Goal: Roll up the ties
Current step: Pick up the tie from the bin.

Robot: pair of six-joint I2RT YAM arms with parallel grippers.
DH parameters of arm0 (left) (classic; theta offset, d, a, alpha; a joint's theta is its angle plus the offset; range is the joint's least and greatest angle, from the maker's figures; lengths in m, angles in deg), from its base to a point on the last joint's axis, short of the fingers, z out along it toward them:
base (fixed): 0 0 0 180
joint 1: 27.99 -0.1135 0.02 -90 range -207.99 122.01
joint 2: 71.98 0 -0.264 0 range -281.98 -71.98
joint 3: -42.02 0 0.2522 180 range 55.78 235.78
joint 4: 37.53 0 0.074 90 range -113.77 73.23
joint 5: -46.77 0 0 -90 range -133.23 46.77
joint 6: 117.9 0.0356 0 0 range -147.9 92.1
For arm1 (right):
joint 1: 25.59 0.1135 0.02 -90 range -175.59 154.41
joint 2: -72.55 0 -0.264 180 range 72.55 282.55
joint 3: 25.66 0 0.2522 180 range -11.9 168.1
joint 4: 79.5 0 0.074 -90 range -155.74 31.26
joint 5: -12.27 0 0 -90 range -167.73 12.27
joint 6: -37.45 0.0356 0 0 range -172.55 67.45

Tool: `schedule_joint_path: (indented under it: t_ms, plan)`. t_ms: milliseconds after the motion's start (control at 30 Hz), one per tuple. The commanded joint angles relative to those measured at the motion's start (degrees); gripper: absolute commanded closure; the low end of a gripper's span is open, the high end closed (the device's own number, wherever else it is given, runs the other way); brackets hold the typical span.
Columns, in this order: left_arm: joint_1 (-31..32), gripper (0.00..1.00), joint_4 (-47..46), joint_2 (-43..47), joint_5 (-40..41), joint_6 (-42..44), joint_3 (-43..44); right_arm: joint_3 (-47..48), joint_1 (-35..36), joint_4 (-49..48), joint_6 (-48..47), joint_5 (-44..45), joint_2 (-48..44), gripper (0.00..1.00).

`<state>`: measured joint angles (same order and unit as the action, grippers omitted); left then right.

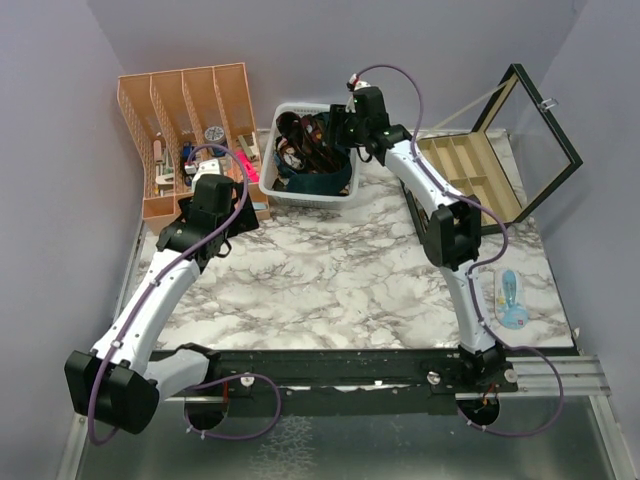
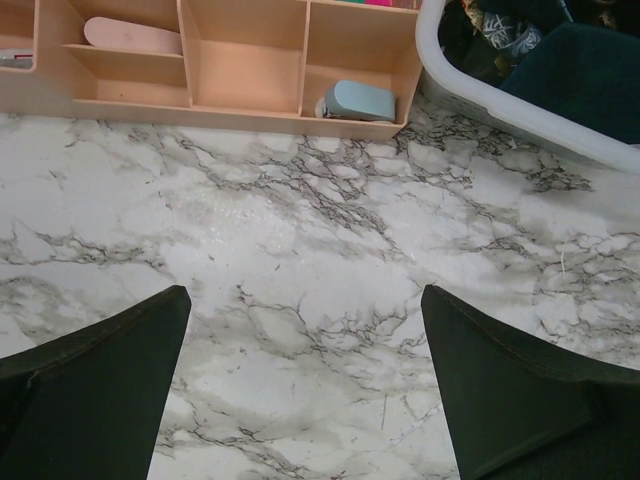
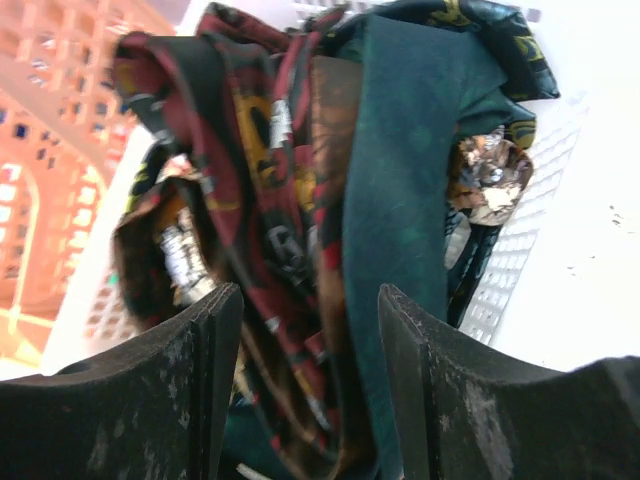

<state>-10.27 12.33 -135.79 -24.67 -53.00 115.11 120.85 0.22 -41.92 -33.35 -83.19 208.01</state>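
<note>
The ties (image 1: 312, 150) lie tangled in a white basket (image 1: 303, 198) at the back of the table. Among them are a plain dark teal tie (image 3: 400, 180) and a red patterned tie (image 3: 260, 170). My right gripper (image 3: 310, 300) is above the basket (image 3: 530, 240). Its jaws stand partly apart, with the teal and red ties lying beyond them; in the top view the right gripper (image 1: 336, 132) is over the pile. My left gripper (image 2: 305, 300) hovers wide open over bare marble, holding nothing, left of the basket (image 2: 500, 100). The left gripper (image 1: 238, 216) appears in the top view too.
A wooden organiser (image 1: 190, 130) stands at the back left, with a pale blue object (image 2: 360, 100) in one of its lower slots. An open divided case (image 1: 470, 175) with a raised lid sits at the back right. A small blue item (image 1: 510, 298) lies near the right table edge.
</note>
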Motion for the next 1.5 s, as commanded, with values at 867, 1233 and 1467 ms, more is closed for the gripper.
schedule_joint_path:
  t_ms: [867,1233,1467]
  plan:
    - [-1.19,0.01,-0.41,1.21,-5.39,2.0,1.07,4.93,-0.41,-2.45,-8.91,2.26,-2.72,0.88]
    - [-1.19,0.01,-0.17,2.87,-5.53,2.32,0.24,1.9,-0.44,0.42,-4.98,-8.43,2.18,0.75]
    - [-1.19,0.01,0.58,3.3,-4.86,3.42,0.02,2.85,-0.43,2.71,-5.65,-1.7,2.77,0.54]
